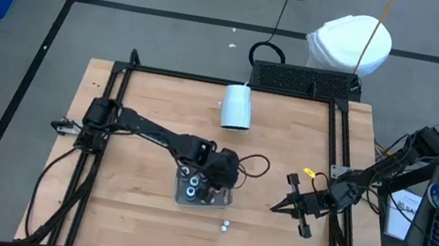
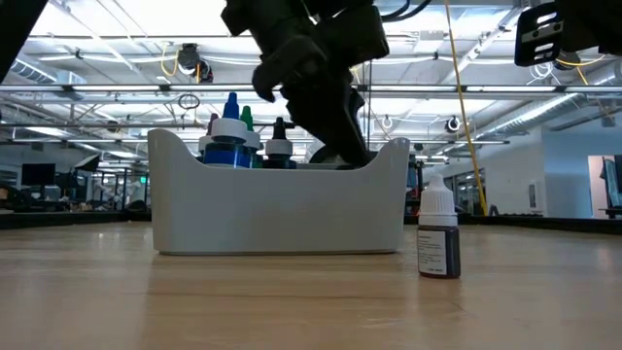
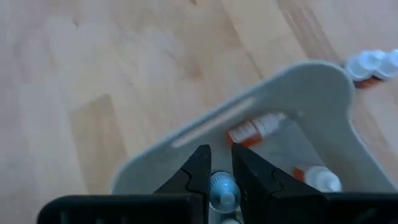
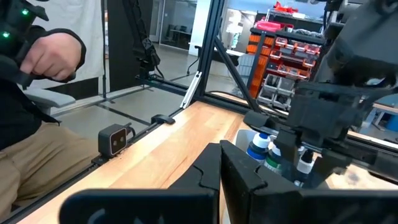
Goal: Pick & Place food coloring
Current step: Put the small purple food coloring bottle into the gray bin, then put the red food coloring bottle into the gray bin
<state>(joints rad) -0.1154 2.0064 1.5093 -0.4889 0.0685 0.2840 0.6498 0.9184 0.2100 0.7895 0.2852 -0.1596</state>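
Observation:
A white tray (image 2: 282, 209) holding several food coloring bottles (image 2: 231, 141) stands near the middle of the table. My left gripper (image 3: 219, 152) reaches down into the tray (image 1: 224, 202) and is shut on one small pale-capped bottle (image 3: 222, 188). Two more bottles (image 3: 255, 129) lie flat on the tray floor. Two dark bottles with white caps stand upright on the table just outside the tray, toward the near edge (image 1: 225, 226). My right gripper (image 1: 291, 205) waits shut, held level above the table's right side. My left gripper pinches the small bottle between its two fingers (image 3: 200, 173), at its capped top (image 3: 224, 184). The fingers slant down from above, over the inside of the tray. The tray wall hides the bottle's lower end in the low view, so I cannot tell whether it rests on the tray floor.
A large white cylinder cup (image 1: 237, 106) lies near the table's far edge. Black frame rails (image 1: 334, 160) run along the table's sides. A seated person's hand (image 4: 53, 56) shows beyond the table in the right wrist view. Bare wood lies to the left of the tray.

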